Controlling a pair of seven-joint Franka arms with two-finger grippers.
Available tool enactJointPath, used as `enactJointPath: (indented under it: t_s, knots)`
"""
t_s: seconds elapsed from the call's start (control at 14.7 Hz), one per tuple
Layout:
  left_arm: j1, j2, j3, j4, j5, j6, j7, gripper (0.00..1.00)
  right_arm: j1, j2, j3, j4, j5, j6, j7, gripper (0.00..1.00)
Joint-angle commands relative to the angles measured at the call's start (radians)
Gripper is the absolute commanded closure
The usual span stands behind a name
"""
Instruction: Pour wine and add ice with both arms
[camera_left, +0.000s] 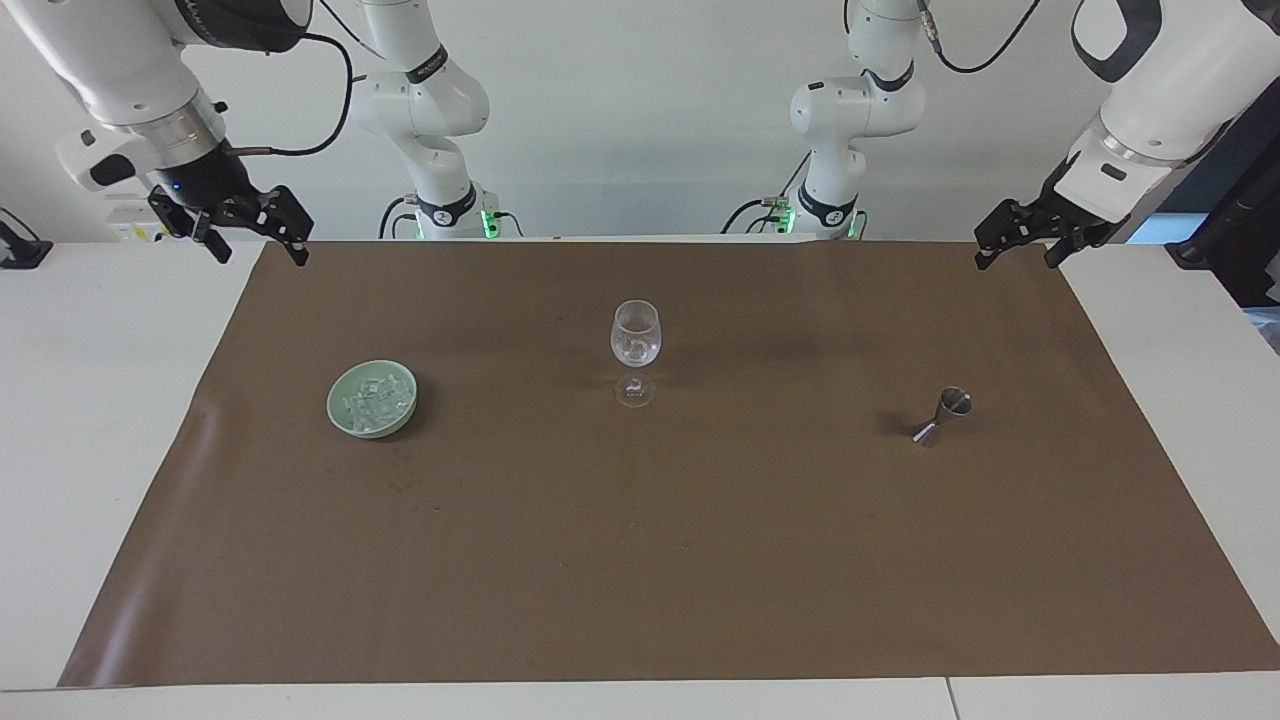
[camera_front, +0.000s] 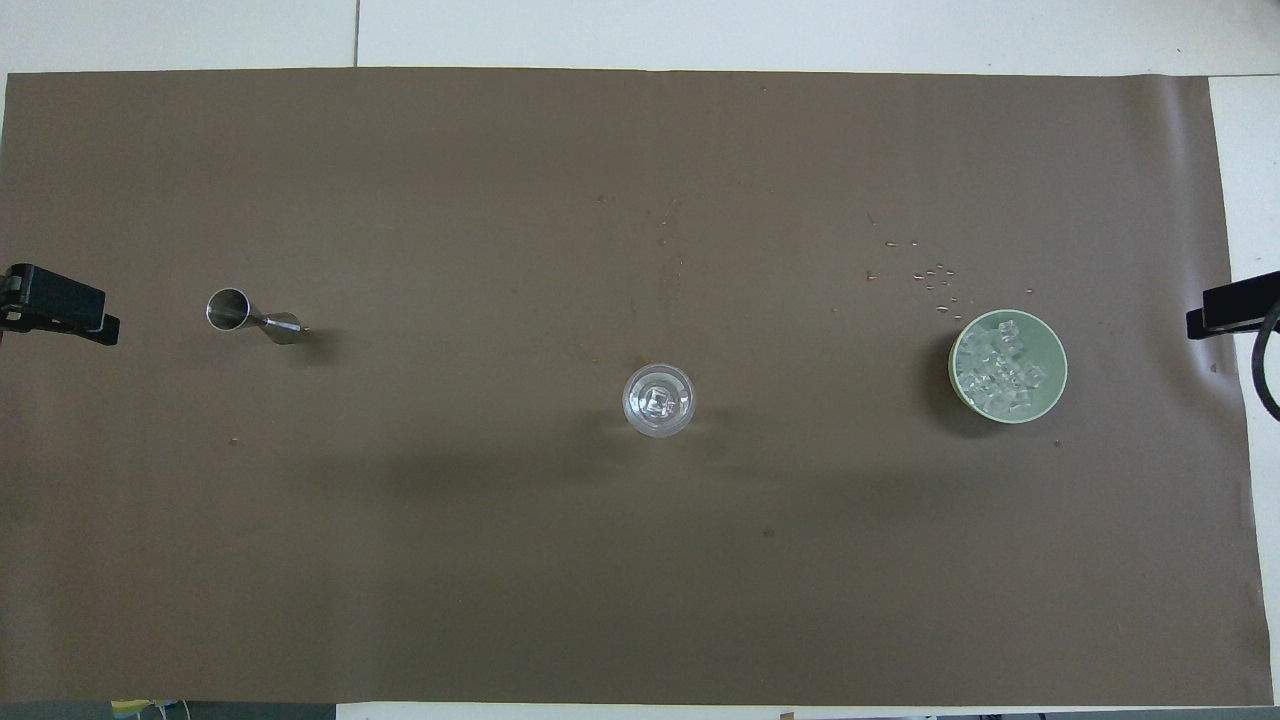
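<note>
A clear stemmed wine glass (camera_left: 636, 342) stands upright mid-mat, with a small ice chunk in its bowl (camera_front: 657, 401). The ice (camera_left: 376, 399) lies heaped in a pale green bowl (camera_left: 333, 406) toward the right arm's end; the overhead view shows the ice (camera_front: 1003, 370) and the bowl (camera_front: 956, 365) too. A small steel jigger (camera_left: 944, 414) stands toward the left arm's end (camera_front: 248, 314). My right gripper (camera_left: 262, 245) hangs open and empty over the middle of the mat's short edge at its own end. My left gripper (camera_left: 1016, 252) hangs open and empty over the middle of the short edge at its own end (camera_front: 60, 315).
A brown mat (camera_left: 640, 560) covers most of the white table. Several small droplets (camera_front: 930, 275) lie on the mat just farther from the robots than the bowl.
</note>
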Motion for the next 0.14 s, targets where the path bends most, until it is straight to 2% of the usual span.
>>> enactJointPath:
  t_s: [0.0, 0.07]
  knots:
    - [0.007, -0.024, -0.007, -0.030, 0.017, 0.021, 0.014, 0.00, -0.014, 0.007, 0.011, 0.008, -0.012, 0.004, -0.015, 0.00]
    - [0.007, -0.024, -0.007, -0.030, 0.017, 0.021, 0.014, 0.00, -0.014, 0.007, 0.011, 0.008, -0.012, 0.004, -0.015, 0.00]
